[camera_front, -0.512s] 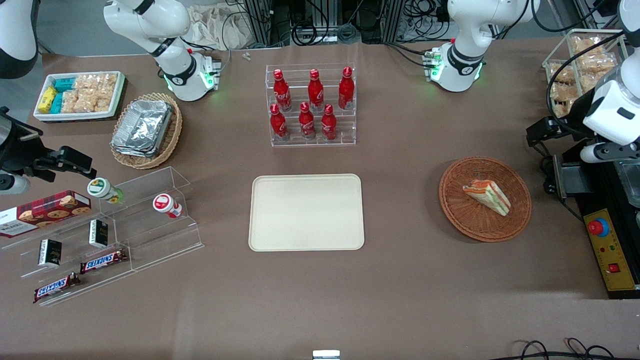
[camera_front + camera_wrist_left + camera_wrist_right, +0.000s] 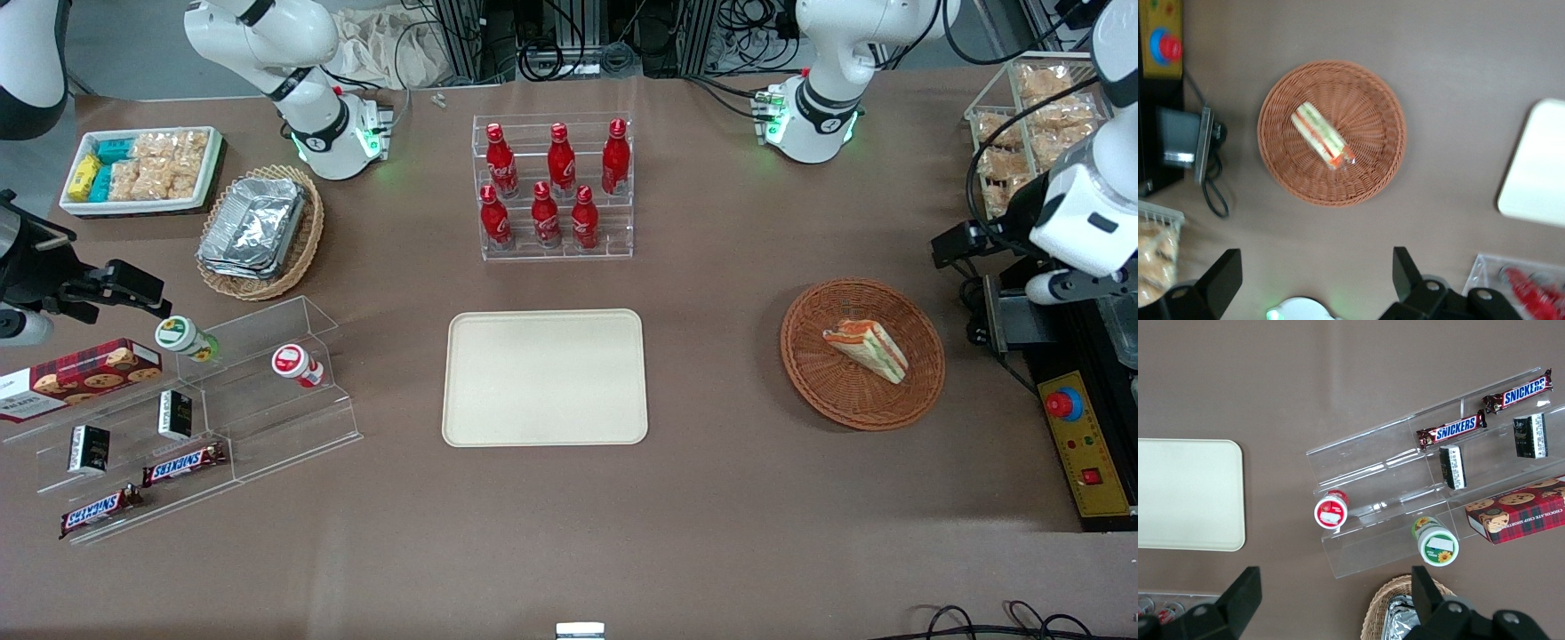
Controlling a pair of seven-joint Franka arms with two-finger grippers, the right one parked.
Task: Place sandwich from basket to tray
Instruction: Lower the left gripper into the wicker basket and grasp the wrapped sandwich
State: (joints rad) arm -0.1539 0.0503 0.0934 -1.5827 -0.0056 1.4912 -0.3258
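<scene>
One sandwich (image 2: 865,350) is held in one basket (image 2: 916,384); one tray (image 2: 544,377) is seen nearby. One tool (image 2: 1315,283), fingers spread, is held above the tabletop (image 2: 711,516).

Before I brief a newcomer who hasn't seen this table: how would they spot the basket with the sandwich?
From the cream tray at the table's middle, look toward the working arm's end: the round reddish-brown wicker basket lies there, holding one sandwich. The open tool hovers high above beside it. The other basket is paler tan and holds foil containers.
</scene>
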